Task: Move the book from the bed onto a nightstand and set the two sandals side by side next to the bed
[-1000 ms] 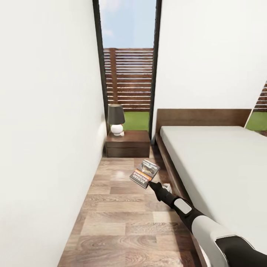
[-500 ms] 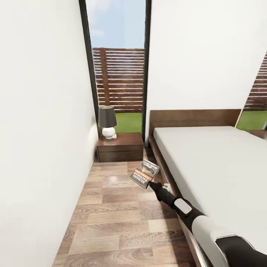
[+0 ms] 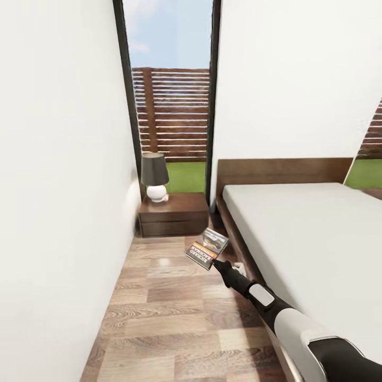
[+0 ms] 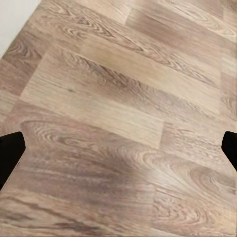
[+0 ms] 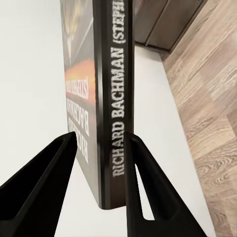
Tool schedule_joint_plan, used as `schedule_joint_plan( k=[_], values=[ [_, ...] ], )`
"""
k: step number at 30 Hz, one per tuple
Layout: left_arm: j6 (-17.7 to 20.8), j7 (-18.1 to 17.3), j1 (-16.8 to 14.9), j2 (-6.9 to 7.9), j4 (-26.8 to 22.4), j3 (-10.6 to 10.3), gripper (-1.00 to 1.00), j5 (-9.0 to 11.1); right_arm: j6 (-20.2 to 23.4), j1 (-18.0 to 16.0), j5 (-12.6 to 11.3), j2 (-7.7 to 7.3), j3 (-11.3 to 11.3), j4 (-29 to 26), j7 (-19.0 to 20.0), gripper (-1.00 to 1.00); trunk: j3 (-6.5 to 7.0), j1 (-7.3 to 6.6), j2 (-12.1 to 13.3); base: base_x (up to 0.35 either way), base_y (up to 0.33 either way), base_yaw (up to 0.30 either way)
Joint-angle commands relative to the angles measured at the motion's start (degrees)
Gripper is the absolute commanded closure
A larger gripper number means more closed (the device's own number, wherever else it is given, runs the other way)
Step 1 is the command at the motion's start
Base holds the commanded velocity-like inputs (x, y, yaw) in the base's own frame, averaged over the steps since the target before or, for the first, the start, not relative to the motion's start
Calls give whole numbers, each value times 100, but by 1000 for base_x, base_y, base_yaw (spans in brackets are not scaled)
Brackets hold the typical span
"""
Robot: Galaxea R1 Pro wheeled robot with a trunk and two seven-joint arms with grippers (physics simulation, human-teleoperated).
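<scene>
- The right gripper [image 5: 98, 182], two black wedge-shaped fingers [image 5: 42, 187], is clamped on the lower end of the small thin dark-grey paperback book [image 5: 106, 98], one finger on each cover, with the white spine lettering facing the right wrist camera
- In the head view that right gripper [image 3: 215, 263] holds the book [image 3: 207, 248] by one corner above the floor, cover up and tilted, its orange band and white title showing
- Behind the gripper runs the right arm [image 3: 286, 318], black at the wrist, white along the forearm, coming in from the lower right corner
- The book hangs over the strip of light-brown wood-plank floor [image 3: 170, 307] between the white left wall [image 3: 58, 185] and the low dark-brown wooden bed [image 3: 236, 233] with its bare light-grey mattress [image 3: 313, 239]; it is near the bed's side rail and not on any furniture
- Further on, in the corner by the headboard, stands the low dark-brown wooden nightstand [image 3: 174, 215], well apart from the book, carrying a small lamp [image 3: 155, 176] with a dark shade and round white base
- Behind the nightstand rises a tall black-framed window [image 3: 170, 95]
- The left gripper's [image 4: 118, 148] black fingertips [image 4: 10, 153] sit at opposite edges of the left wrist view, spread wide over bare plank floor with nothing between them
</scene>
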Motion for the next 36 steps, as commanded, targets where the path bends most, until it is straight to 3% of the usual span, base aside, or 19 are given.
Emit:
schedule_joint_plan(
  k=[1, 15, 36],
  values=[
    [-19, -21, -5, 3, 8, -47, -100, 61, 20, -5, -77, -2, 32, 0, 7, 100, -5, 2, -3, 252, 138, 77],
    [-19, -21, -5, 3, 8, -47, -100, 61, 20, -5, -76, -1, 30, 0, 7, 100, -5, 2, -3, 252, 85, 50],
    [-19, -21, -5, 3, 8, -47, -100, 61, 20, -5, -79, -1, 30, 0, 7, 100, -5, 2, -3, 252, -31, 1]
  ],
)
